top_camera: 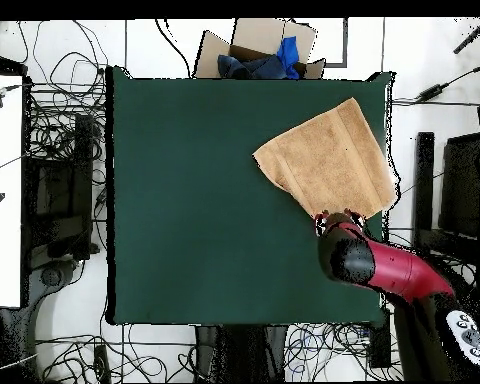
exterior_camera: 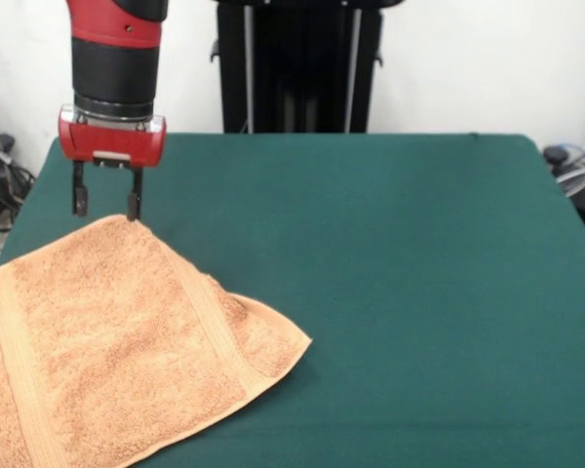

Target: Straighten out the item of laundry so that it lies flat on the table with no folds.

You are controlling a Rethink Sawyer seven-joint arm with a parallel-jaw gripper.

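Observation:
The tan terry towel [exterior_camera: 117, 341] lies at the near left of the green table [exterior_camera: 400, 273], running out of the picture at the left and bottom. A woven band crosses it diagonally, and a lower layer pokes out at its right corner, so it looks partly folded there. In the overhead view the towel [top_camera: 329, 160] sits near the table's [top_camera: 204, 200] right edge. My gripper [exterior_camera: 106, 203] hangs open and empty just above the towel's far corner, one fingertip [exterior_camera: 134, 207] close to the cloth. The overhead view shows the gripper [top_camera: 339, 215] at the towel's lower corner.
The black pedestal [exterior_camera: 297, 68] stands behind the table's far side. A cardboard box with blue cloth [top_camera: 259, 55] sits beyond the table's top edge in the overhead view. Cables cover the floor around, and a white desk [top_camera: 2, 190] stands at the left.

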